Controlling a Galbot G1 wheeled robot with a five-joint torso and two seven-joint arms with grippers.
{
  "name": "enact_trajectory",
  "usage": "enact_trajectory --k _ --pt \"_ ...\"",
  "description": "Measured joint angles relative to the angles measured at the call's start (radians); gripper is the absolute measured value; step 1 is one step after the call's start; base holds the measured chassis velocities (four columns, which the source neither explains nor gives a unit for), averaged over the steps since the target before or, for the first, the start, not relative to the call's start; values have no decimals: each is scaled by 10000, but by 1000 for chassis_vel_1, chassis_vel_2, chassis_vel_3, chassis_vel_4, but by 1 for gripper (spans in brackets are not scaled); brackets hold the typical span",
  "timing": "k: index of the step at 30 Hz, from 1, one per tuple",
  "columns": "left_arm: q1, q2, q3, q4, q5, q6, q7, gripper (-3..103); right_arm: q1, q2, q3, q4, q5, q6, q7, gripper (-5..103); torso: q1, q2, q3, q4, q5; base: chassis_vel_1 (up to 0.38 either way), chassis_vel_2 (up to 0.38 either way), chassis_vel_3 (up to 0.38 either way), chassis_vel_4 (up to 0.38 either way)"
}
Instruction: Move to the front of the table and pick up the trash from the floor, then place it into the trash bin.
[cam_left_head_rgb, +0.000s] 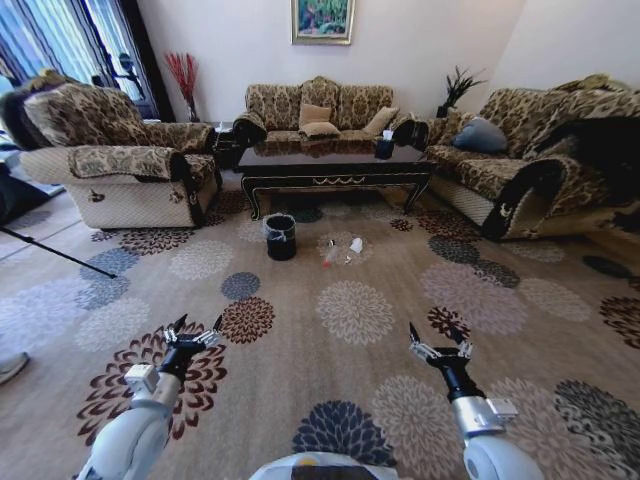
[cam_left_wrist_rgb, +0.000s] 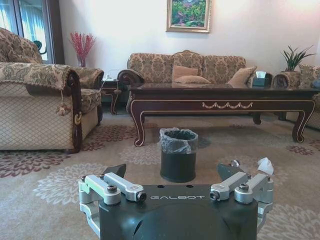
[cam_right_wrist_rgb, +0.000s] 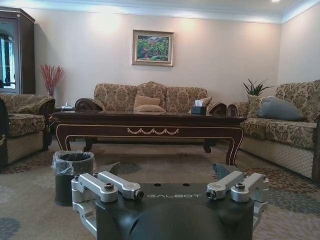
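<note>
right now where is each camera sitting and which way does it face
Head view: high on the robot, looking forward and down over the floor toward the table; both arms show, left tool and right tool open over the carpet.
Left wrist view: low behind the left tool, facing the trash bin and table.
Right wrist view: low behind the right tool, facing the table, with the bin off to one side.
Shared: all three show the table and trash bin.

The flowered floor carries the black trash bin at about 12 o'clock, in front of the dark bench. Just at the bin's 3 o'clock lies the trash: a bottle, white paper. A tissue box sits on the bench.
</note>
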Motion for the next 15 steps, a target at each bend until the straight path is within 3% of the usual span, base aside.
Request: enact_trajectory --k 15 --pt "18 46 89 -45 19 30 -1 100 -186 147 75 -68 412 53 -47 100 -183 -584 -398 0 1 0 0 0 0"
